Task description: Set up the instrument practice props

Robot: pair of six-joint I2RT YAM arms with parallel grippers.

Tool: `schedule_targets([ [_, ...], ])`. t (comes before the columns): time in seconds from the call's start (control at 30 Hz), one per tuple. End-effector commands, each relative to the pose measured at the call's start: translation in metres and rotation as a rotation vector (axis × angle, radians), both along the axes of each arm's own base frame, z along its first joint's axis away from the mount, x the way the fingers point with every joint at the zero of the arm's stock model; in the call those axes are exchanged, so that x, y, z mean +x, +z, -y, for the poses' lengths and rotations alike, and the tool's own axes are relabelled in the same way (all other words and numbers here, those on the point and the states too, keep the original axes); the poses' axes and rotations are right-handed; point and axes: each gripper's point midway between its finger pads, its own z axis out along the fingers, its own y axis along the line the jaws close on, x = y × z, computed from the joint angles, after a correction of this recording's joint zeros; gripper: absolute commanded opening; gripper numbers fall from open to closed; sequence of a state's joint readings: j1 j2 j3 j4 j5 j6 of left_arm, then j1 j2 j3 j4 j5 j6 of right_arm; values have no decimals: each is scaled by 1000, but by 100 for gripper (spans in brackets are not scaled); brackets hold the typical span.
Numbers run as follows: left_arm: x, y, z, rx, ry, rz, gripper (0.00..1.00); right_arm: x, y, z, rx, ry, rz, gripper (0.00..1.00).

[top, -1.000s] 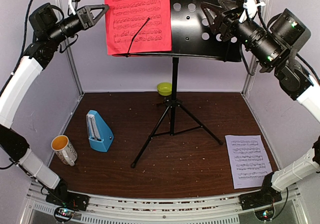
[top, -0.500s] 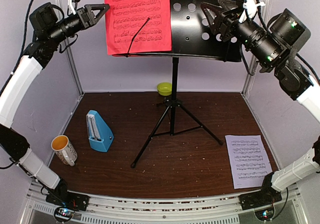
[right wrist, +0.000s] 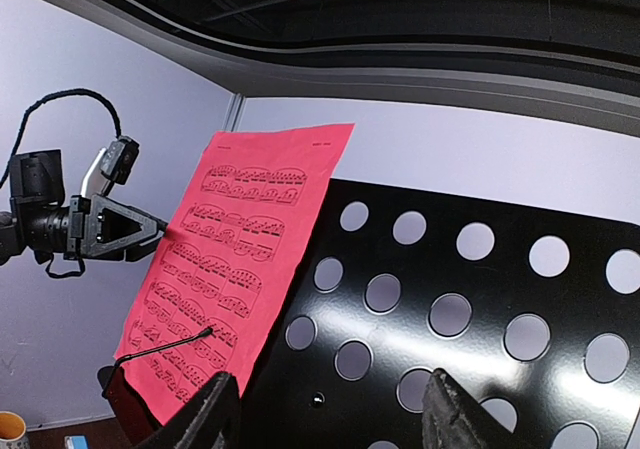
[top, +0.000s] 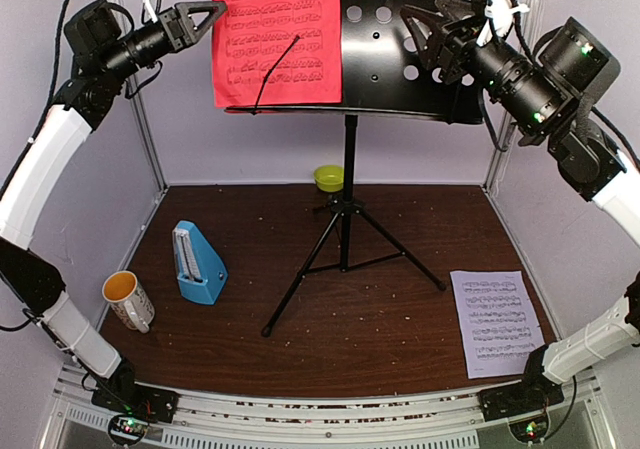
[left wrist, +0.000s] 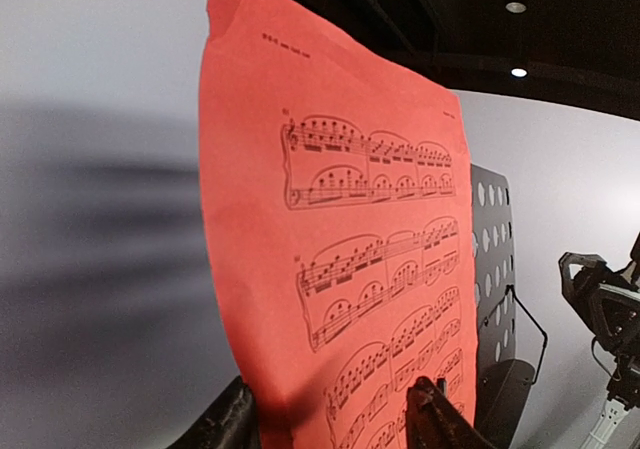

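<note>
Since the earlier frame, the left hand [top: 213, 11] rises beside the red music sheet [top: 275, 34], jaws apart, holding nothing. On the worktop [top: 380, 314], the white music sheet [top: 496, 321] lies right of the music stand [top: 350, 169] legs, not yet placed; the metronome [top: 197, 262] stands left. Higher and farther, the red music sheet leans on the stand's left half; the right hand [top: 420, 34], jaws apart, faces its right half, probably bracing.
</note>
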State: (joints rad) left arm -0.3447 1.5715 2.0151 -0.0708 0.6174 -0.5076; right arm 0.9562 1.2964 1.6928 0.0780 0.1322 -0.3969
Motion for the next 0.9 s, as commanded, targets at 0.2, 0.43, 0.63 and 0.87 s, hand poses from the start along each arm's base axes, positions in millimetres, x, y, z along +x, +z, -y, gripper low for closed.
schedule_targets([
  [0.2,-17,12,14,36,-21,73,52,-2,1,3,11,-6,-4,63],
  [0.43,-14,10,-3,70,98,63,64,-3,3,7,24,-5,-8,63],
  [0.63,-15,14,-35,57,220,59,91,-4,1,19,53,-23,-54,65],
  [0.87,-30,11,-68,58,336,47,98,-2,-15,59,143,-107,-216,70],
])
